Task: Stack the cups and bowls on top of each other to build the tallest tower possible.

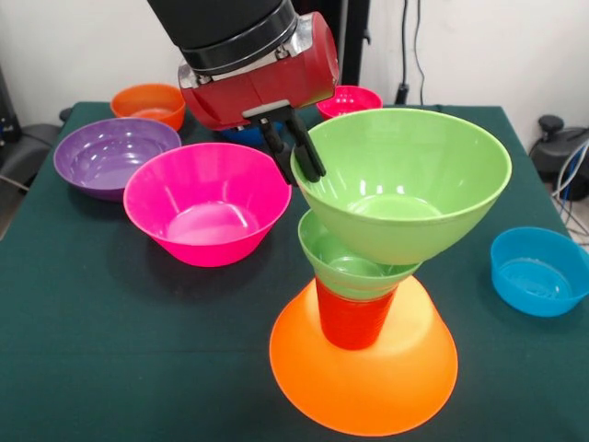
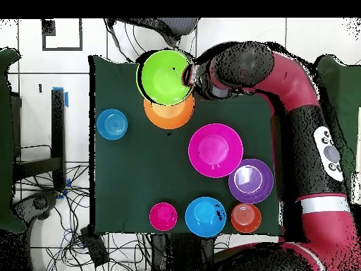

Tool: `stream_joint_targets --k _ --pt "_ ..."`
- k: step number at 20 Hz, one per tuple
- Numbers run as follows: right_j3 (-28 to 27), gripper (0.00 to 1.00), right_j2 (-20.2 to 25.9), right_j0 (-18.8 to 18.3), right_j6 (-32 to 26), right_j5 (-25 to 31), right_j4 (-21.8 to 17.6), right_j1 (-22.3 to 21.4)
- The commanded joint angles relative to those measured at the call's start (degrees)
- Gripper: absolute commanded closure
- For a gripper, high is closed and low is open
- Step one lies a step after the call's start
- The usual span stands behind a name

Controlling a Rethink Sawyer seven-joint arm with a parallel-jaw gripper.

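The tower stands at the table's front in the front view. Its base is a large orange bowl (image 1: 363,373), rim down. On the base stands the orange-red cup (image 1: 353,319), with a small green bowl (image 1: 350,262) on top of it. A large green bowl (image 1: 405,180) is held tilted above the small green one. My gripper (image 1: 306,171) is shut on the large bowl's left rim, one finger inside and one outside. In the overhead view the large green bowl (image 2: 166,77) covers most of the orange base (image 2: 169,116), and the gripper (image 2: 190,76) is at its rim.
A large pink bowl (image 1: 207,203) is just left of the tower. A purple bowl (image 1: 115,157) and a small orange bowl (image 1: 149,103) are at the far left. A blue bowl (image 1: 538,269) is at the right. A small pink bowl (image 1: 350,99) and another blue bowl (image 1: 247,136) are behind the gripper.
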Motion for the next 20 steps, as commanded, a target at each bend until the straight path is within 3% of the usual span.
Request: stream_joint_targets --k 1,20 --pt "1.55 1.0 -0.79 1.13 -3.19 3.36 -1.91 -1.32" --pt "-0.06 1.0 -1.03 1.6 -2.82 3.49 -2.24 -0.95"
